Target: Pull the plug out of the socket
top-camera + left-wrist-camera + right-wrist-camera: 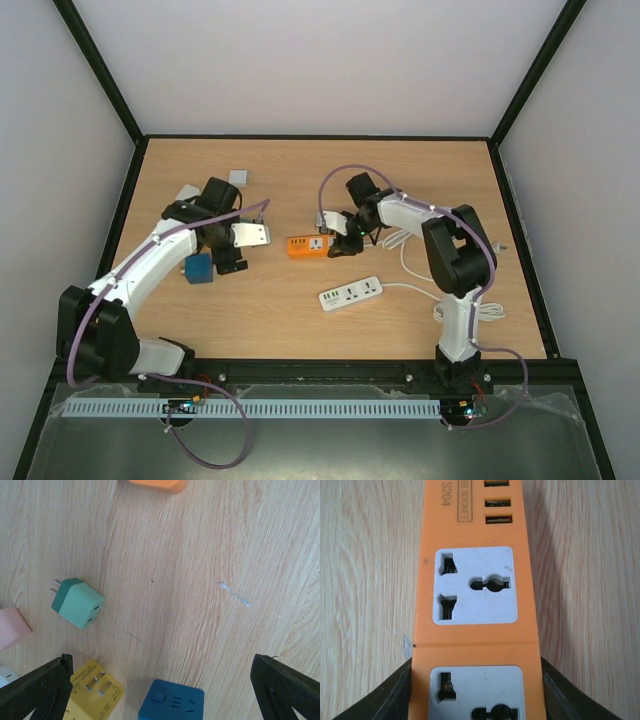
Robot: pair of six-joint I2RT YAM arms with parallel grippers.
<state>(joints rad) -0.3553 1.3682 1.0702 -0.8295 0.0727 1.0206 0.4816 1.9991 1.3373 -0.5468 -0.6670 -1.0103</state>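
The right gripper (475, 700) has its dark fingers (380, 700) pressed against both long sides of the orange plastic power strip (477, 640). The strip lies near the middle of the light wooden table (210, 570), and a white plastic power strip (350, 293) sits at its 5 o'clock. Both white socket faces in the right wrist view are empty. I cannot tell whether a plug sits in the part hidden under the wrist. The left gripper (160, 690) hangs with its fingers wide apart, holding nothing, over loose pieces. In its view a green cube adaptor (79, 602) with bare prongs is at 9 o'clock, a yellow adaptor (95, 695) at 7 and a blue cube (172, 700) at 6. The green one may be the plug, already out. If one is seated, the right should pin the strip flat while the left grips the plug's body and draws straight along the pins without rocking.
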